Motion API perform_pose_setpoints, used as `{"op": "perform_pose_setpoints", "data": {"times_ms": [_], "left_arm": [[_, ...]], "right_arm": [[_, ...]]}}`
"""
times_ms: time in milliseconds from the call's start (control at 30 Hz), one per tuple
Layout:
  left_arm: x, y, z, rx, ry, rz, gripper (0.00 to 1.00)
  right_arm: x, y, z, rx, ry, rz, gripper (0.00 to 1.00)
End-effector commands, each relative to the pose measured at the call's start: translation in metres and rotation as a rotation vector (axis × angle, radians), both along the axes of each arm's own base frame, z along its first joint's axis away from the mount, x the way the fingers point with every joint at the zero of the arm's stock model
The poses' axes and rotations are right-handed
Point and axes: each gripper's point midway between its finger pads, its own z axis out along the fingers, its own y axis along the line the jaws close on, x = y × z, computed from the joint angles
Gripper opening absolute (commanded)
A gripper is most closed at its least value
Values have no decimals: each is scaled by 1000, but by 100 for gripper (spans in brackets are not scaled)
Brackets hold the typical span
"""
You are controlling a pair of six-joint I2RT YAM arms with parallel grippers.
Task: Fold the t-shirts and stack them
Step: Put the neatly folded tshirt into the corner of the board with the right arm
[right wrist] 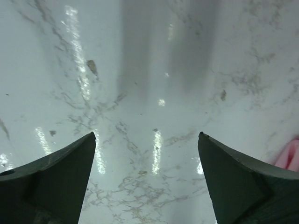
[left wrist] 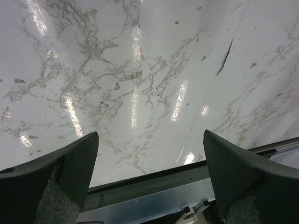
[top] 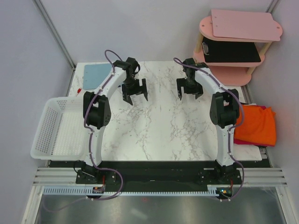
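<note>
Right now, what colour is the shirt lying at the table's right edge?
The t-shirt is bright orange, clearest in the top external view.

1. Right gripper (right wrist: 146, 135): I saw its two dark fingers (right wrist: 51, 182) spread wide at the lower corners, with nothing between them.
2. Marble tabletop (right wrist: 149, 70): white, grey-veined and streaked with glare, it filled the field beneath the gripper.
3. Pink patch (right wrist: 290, 156): at the right edge, too little showed for me to identify it.

1. Note the white marble-pattern bench (top: 159, 130), enclosed by plain pale grey walls (top: 28, 56).
2. Locate the pink three-tier shelf (top: 205, 24) beside its far right corner.
3. Observe bright reflected light streaks across the glossy bench surface.
</note>
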Motion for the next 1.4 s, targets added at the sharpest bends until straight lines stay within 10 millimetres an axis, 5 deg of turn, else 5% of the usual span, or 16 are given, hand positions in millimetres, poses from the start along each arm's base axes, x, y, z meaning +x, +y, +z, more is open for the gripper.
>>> {"op": "perform_pose_setpoints", "data": {"times_ms": [0, 233, 400, 1367], "left_arm": [[8, 15, 22, 0, -91, 10, 100], [9, 29, 20, 15, -88, 29, 100], [12, 37, 23, 17, -98, 41, 100], [35, 45, 18, -31, -164, 31, 100]], "right_arm": [[19, 45, 4, 78, -39, 79, 98], [26, 91, -1, 143, -56, 162, 98], [25, 103, -4, 167, -54, 188, 98], [41, 97, -16, 143, -96, 185, 98]]}}
